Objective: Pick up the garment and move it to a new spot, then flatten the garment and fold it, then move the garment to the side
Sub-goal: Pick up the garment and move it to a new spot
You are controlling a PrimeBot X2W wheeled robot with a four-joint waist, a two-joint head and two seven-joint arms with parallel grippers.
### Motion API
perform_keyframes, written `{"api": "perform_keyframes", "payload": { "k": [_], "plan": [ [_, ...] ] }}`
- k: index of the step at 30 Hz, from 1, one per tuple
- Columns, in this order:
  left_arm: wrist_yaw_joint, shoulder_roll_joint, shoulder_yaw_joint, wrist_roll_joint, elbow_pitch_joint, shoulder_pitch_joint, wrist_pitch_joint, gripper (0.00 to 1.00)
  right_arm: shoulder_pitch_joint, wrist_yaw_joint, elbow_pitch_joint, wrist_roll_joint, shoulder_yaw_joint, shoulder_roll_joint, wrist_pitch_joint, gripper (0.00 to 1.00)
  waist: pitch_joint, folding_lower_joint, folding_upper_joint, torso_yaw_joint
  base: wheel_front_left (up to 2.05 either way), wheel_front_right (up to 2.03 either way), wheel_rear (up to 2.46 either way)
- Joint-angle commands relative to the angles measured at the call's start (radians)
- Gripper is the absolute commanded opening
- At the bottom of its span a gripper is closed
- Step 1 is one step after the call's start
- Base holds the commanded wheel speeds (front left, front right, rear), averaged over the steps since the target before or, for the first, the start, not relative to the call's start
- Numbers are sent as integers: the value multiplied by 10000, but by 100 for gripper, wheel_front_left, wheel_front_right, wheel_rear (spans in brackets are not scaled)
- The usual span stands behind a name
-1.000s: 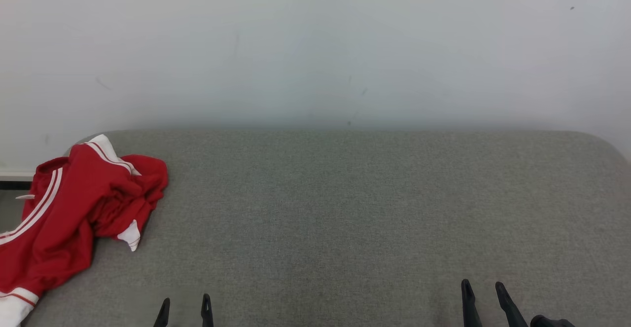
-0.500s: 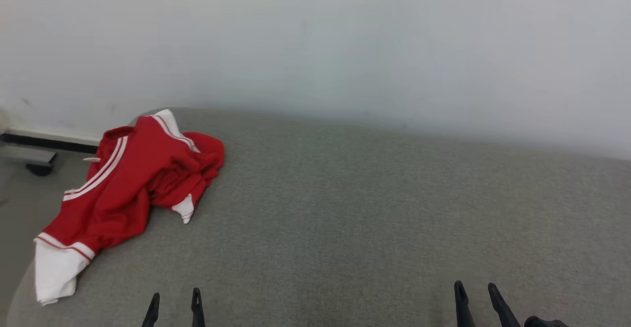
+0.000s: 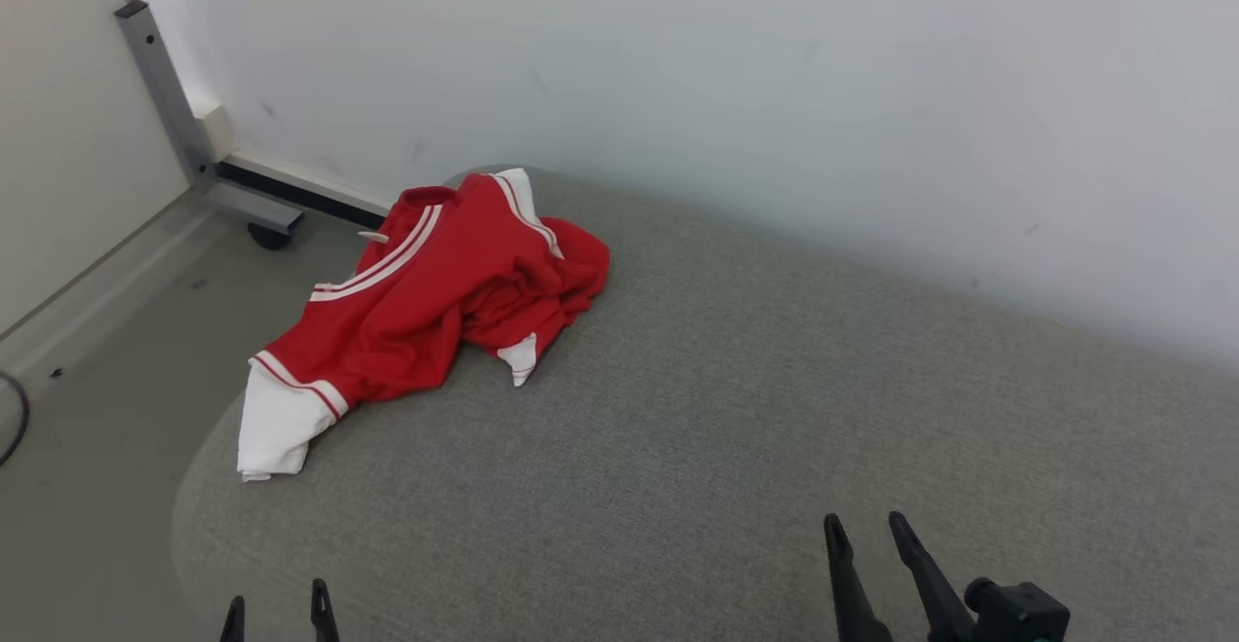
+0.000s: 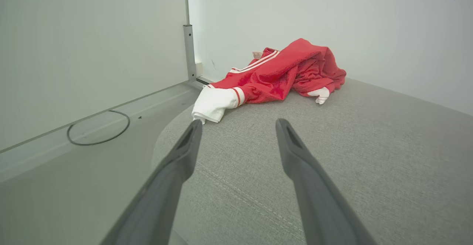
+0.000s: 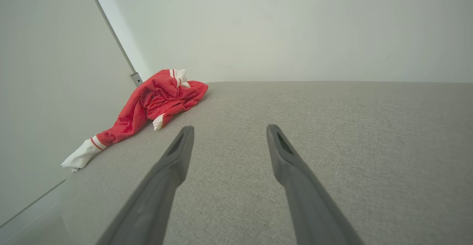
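Both pincers parted and empty; the garment lies crumpled at the far left corner.
The left pincer (image 3: 276, 611) and the right pincer (image 3: 864, 526) hover low over the near part of the grey fabric counter (image 3: 726, 410), fingers spread with nothing between them; the red garment (image 3: 426, 293), striped and cuffed in white, lies well apart from both, one white cuff (image 3: 276, 429) at the counter's left edge; behind it a pale wall (image 3: 774, 90); left of it a grey floor (image 3: 97, 381) and a metal post (image 3: 160, 80).
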Motion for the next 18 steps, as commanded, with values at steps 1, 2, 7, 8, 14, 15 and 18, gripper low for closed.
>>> {"api": "perform_keyframes", "payload": {
  "k": [1,2,7,8,14,15,18],
  "plan": [
    [91,2,100,-70,-129,195,-35,100,-186,37,56,-46,155,-1,10,100,283,0,0,522,0,0,0],
    [107,-10,157,-89,-201,238,-35,100,-272,37,102,-56,252,-6,27,100,320,0,0,548,0,0,0],
    [246,-77,414,-172,-498,422,-35,100,-665,37,289,-135,712,-2,71,100,474,0,0,653,0,0,0],
    [263,-92,441,-178,-544,470,-35,100,-713,37,329,-143,777,-2,84,100,498,0,0,666,0,0,0],
    [306,-146,580,-211,-752,647,-35,100,-951,37,563,-126,924,-4,39,100,552,0,0,696,0,0,0],
    [299,-152,599,-219,-761,682,-35,100,-969,37,584,-113,939,-2,20,100,547,0,0,692,0,0,0],
    [186,-162,649,-242,-525,474,-35,100,-929,37,662,-75,952,-4,-7,100,517,0,0,667,0,0,0]
  ]
}}
